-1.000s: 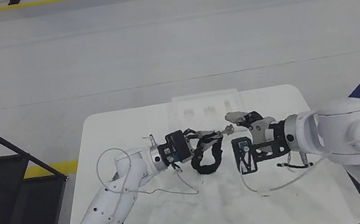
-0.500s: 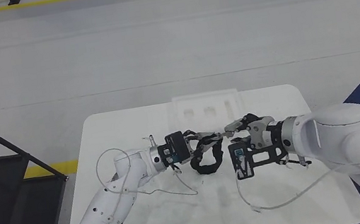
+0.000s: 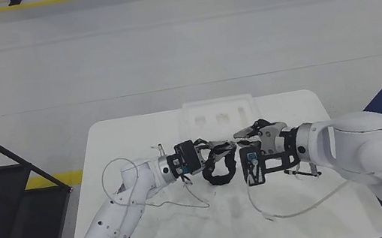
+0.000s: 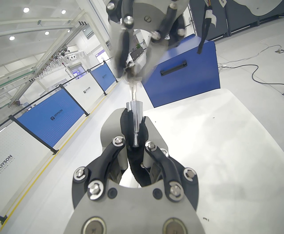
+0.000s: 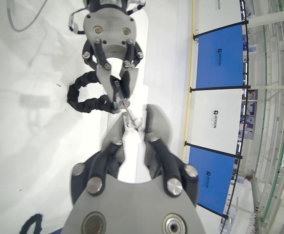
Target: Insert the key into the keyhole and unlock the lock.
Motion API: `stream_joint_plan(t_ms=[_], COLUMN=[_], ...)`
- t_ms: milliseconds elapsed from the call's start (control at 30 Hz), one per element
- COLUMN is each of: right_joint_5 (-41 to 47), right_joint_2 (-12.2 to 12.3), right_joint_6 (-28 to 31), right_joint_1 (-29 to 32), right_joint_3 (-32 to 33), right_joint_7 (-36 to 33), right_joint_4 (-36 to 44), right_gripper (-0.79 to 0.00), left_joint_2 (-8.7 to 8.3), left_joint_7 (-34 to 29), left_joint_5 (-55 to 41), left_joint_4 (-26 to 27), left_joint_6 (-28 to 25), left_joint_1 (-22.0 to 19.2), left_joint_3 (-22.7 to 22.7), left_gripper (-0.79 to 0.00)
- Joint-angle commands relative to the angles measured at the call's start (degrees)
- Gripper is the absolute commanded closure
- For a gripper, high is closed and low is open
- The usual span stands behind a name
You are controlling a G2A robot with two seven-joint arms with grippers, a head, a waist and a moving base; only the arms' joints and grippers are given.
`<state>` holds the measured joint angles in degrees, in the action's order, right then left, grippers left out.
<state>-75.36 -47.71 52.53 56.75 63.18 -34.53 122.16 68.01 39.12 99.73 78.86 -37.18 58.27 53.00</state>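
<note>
- Two grippers meet tip to tip above the middle of the table. I start at the right gripper, which is still closing on the head of the key.
- The key's blade points straight at the left gripper. Its tip sits in the keyhole end of the chrome cylinder. Bare blade shows between the cylinder and the right fingers, so I judge it part-way in, not seated.
- The left gripper is clenched on the lock at that cylinder. The black cable loop droops below it; I cannot tell whether it touches the table.
- Step in hand, as I read it: finish the insertion, then turn.
- I would push only along the cylinder's axis and hold the left arm rigid as the backstop.
- I would twist the right wrist only once the blade bottoms out. A turn on a half-seated key risks it slipping in the grip.
- Further out: a white tray at the table's far edge and a blue cabinet beside the table.
</note>
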Motion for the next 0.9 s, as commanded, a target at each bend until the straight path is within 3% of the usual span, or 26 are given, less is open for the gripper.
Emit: stream_joint_plan(t_ms=[0,267,300,333,367,667,867], right_joint_5=[1.8,8.7,9.9,11.1,12.2,26.0,33.8], right_joint_2=[0.0,-0.4,-0.4,-0.4,-0.4,-0.4,-0.2], right_joint_6=[-0.2,-4.2,-4.4,-4.7,-5.0,-11.1,-15.8], right_joint_1=[0.1,0.2,0.2,0.2,0.1,1.0,2.0], right_joint_3=[0.0,-0.1,-0.2,-0.3,-0.3,1.2,3.0], right_joint_7=[-0.6,-3.2,-3.6,-4.3,-4.9,-9.2,-12.1], right_joint_4=[-0.5,-2.4,-2.7,-3.1,-3.1,-4.5,-5.9], right_gripper=[0.0,0.0,-0.12,-0.403,-0.785,-0.785,-0.785], left_joint_2=[-0.03,-0.15,-0.17,-0.19,-0.21,-0.42,-0.61], left_joint_7=[0.1,0.4,0.5,0.6,0.7,-1.1,-7.7], left_joint_5=[0.1,0.6,0.7,0.8,1.1,3.9,11.0], left_joint_4=[0.1,0.2,0.3,0.2,0.3,-0.4,-1.6], left_joint_6=[0.0,0.3,0.3,0.4,0.6,3.5,6.5], left_joint_1=[0.0,0.0,0.0,0.0,0.0,0.0,-0.6], left_joint_3=[-0.1,-0.2,-0.3,-0.3,-0.3,-0.3,-1.1], left_gripper=[0.0,0.0,0.0,0.0,0.0,0.0,0.0])
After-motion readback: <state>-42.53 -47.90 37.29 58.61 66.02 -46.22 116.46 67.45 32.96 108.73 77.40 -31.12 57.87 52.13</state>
